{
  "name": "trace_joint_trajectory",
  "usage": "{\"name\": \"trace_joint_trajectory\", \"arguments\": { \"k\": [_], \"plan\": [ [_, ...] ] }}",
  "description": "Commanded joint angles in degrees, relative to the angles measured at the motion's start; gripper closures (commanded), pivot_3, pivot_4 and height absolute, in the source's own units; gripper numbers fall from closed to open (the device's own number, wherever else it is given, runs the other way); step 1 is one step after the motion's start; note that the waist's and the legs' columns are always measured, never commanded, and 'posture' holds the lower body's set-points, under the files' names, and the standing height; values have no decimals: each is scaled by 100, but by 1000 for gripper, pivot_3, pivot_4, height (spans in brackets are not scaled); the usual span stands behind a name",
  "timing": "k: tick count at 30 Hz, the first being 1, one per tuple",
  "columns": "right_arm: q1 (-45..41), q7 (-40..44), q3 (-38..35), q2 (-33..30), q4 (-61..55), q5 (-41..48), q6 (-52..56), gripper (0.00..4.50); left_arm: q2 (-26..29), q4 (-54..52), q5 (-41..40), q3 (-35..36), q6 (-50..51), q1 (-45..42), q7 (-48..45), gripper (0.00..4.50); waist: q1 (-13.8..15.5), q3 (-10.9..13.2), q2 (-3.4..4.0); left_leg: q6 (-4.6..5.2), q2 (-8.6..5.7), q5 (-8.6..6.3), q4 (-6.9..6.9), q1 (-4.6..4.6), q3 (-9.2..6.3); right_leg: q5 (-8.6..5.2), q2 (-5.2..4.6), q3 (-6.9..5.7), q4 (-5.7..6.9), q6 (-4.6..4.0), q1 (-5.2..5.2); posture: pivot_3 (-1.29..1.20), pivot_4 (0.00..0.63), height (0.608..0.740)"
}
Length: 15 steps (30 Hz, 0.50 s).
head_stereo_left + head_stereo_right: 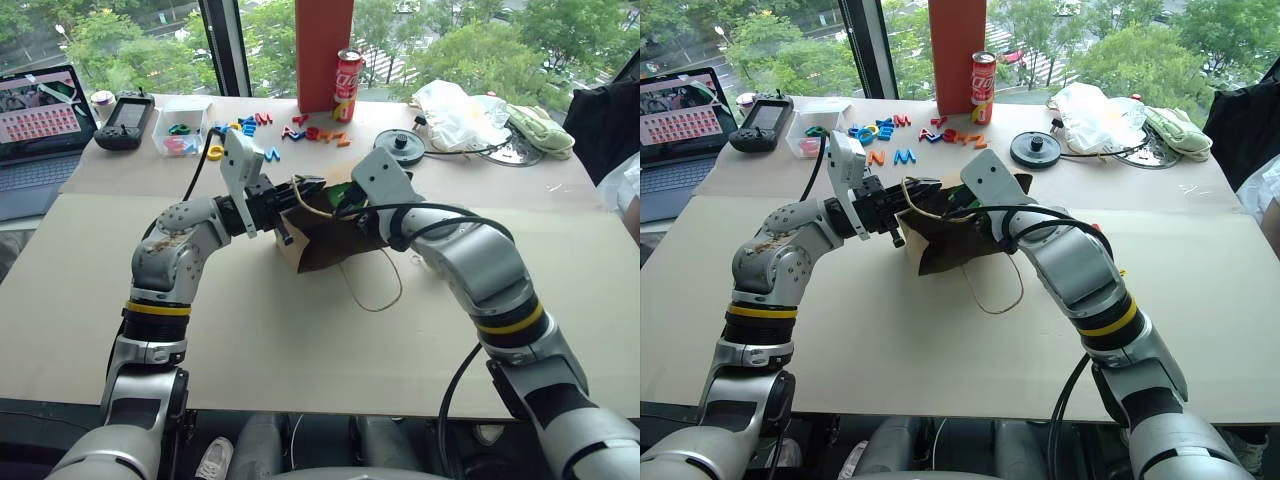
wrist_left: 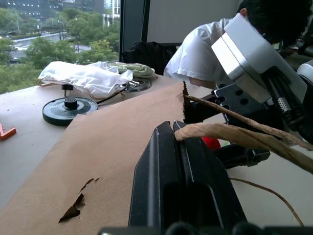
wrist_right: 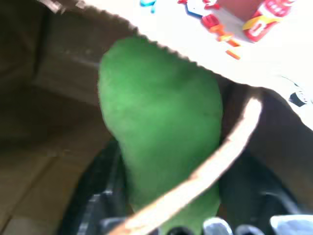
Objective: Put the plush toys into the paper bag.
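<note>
The brown paper bag (image 1: pixel 325 245) lies on the table's middle, its mouth facing up and toward me. My left gripper (image 1: pixel 290 215) is shut on one tan cord handle (image 2: pixel 220 132) and holds that edge up. The other handle (image 1: pixel 375 290) trails loose on the table. My right gripper (image 3: pixel 168 161) reaches into the mouth, jaws half open, with the bright green plush toy (image 3: pixel 161 127) still between its fingers, just under the bag's serrated rim. A small red patch (image 2: pixel 211 142), perhaps the red plush toy, shows on the table beyond the right gripper.
At the table's back stand a tall red-orange box (image 1: pixel 323 50), a cola can (image 1: pixel 347 85), coloured plastic letters (image 1: pixel 310 130), a clear tub (image 1: pixel 182 125), a controller (image 1: pixel 125 120) and a laptop (image 1: pixel 40 130). A black disc (image 1: pixel 400 147) and white plastic bag (image 1: pixel 455 115) lie back right. A person (image 2: pixel 195 54) sits at the right edge.
</note>
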Motion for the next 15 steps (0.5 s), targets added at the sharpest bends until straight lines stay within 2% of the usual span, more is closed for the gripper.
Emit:
{"name": "trace_joint_trajectory", "arguments": {
  "k": [1, 2, 6, 8, 12, 15],
  "plan": [
    [-25, 107, -342, 69, -422, 60, 100, 298, 43, -232, -24, 64, -45, -35, 30, 4500, -9, 0, 0, 0, 1, 0, 0, 0, 0, 0, 0, 0, 0, 0, -1, 0, 150, 739],
    [-14, 174, -418, 98, -556, 155, 172, 55, 49, -224, -22, 68, -49, -35, 35, 4500, -13, 0, 0, 0, 1, 0, -1, 1, 0, 0, 1, 0, 0, 0, -1, 0, 150, 739],
    [52, 376, -716, 175, -958, 409, 457, 55, 79, -200, 4, 65, -67, -32, 35, 4500, -14, 0, 0, 0, 3, 0, -1, 1, 0, 0, 3, 1, 1, 0, -2, 0, 150, 739],
    [122, 526, -941, 13, -1312, 553, 664, 55, 98, -211, 24, 55, -83, -13, 29, 4500, -7, 0, 0, 0, 3, 0, -1, 1, 0, 0, 2, 0, 0, 0, 0, 0, 150, 739],
    [339, 1061, -2304, -354, -2116, 1142, 1324, 55, 120, -235, 16, 68, -81, 7, 44, 4500, 47, 0, 1, 0, 3, 0, 1, -9, -6, 0, -5, -6, -2, 0, 0, 0, 150, 739],
    [901, 1261, -2961, -1079, -2217, 1163, 1558, 55, 138, -222, 21, 69, -104, 39, 38, 4500, 77, 0, 0, 1, 1, 0, 0, -10, -10, 1, -6, -9, -13, 2, 7, 0, 150, 739]
  ]
}}
